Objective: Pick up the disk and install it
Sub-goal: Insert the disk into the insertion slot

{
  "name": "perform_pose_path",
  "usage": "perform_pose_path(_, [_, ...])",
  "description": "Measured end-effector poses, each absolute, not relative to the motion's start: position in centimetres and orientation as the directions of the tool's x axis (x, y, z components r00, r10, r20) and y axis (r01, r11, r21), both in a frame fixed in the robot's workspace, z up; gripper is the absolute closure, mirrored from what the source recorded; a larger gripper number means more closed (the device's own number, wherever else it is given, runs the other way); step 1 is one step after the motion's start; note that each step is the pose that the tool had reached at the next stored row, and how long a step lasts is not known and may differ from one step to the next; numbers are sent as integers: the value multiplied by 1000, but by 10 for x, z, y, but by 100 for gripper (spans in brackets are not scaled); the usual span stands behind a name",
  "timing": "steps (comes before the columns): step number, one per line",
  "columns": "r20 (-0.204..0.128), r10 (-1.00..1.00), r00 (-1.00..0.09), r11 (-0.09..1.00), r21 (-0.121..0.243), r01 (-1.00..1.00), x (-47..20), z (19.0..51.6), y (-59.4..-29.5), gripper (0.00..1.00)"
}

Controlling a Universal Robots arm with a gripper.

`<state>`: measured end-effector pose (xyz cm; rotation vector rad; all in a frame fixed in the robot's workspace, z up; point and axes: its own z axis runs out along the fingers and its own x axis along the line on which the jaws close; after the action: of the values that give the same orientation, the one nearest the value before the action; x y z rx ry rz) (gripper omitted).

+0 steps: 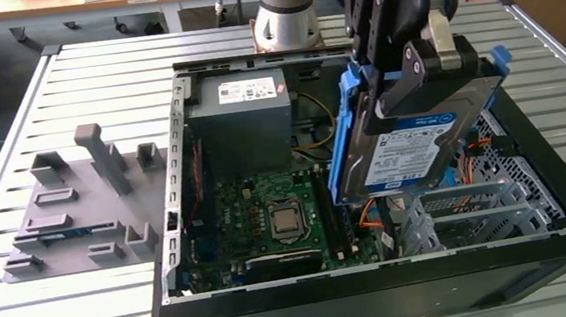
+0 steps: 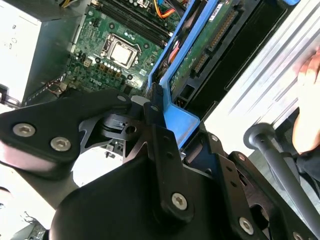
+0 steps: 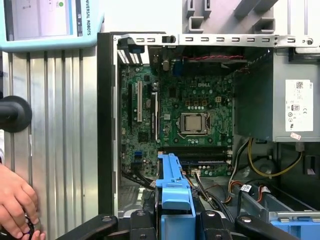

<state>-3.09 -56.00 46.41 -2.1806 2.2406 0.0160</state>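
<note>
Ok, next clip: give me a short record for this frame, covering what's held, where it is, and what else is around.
gripper: jaws shut on the disk
disk: in the air, tilted, label facing the exterior camera, blue carrier around it
position: over the open computer case, toward the exterior view's right
install state: not seated
inside case: motherboard, power supply
grey fixture: exterior view's left of the case
hand: outside the case wall

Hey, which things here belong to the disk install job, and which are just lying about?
Job: the disk, gripped by the claw; the open computer case.
Lying about: grey fixture block, power-supply box, a person's hand.
</note>
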Motion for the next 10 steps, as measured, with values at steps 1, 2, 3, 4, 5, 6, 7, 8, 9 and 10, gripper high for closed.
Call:
perform_pose_path(1, [-18,-999,-27,27,-3,-1000,-30,464,-560,64])
perform_pose_path(2, [-18,-999,-27,27,-3,-1000,-29,464,-560,64])
perform_pose_path(3, [-17,-999,-27,27,-3,-1000,-28,464,-561,64])
perform_pose_path(4, [-17,-999,-27,27,-3,-1000,-26,463,-561,64])
perform_pose_path(5, [-18,-999,-27,27,-3,-1000,-24,463,-561,64])
perform_pose_path(6, [-18,-999,-27,27,-3,-1000,-22,463,-561,64])
perform_pose_path(7, [-18,-999,-27,27,-3,-1000,-20,463,-561,64])
perform_pose_path(8, [-18,-999,-27,27,-3,-1000,-19,462,-562,64])
perform_pose_path(9, [-18,-999,-27,27,-3,-1000,-18,462,-562,64])
perform_pose_path(10, [-18,-999,-27,27,-3,-1000,-17,462,-562,64])
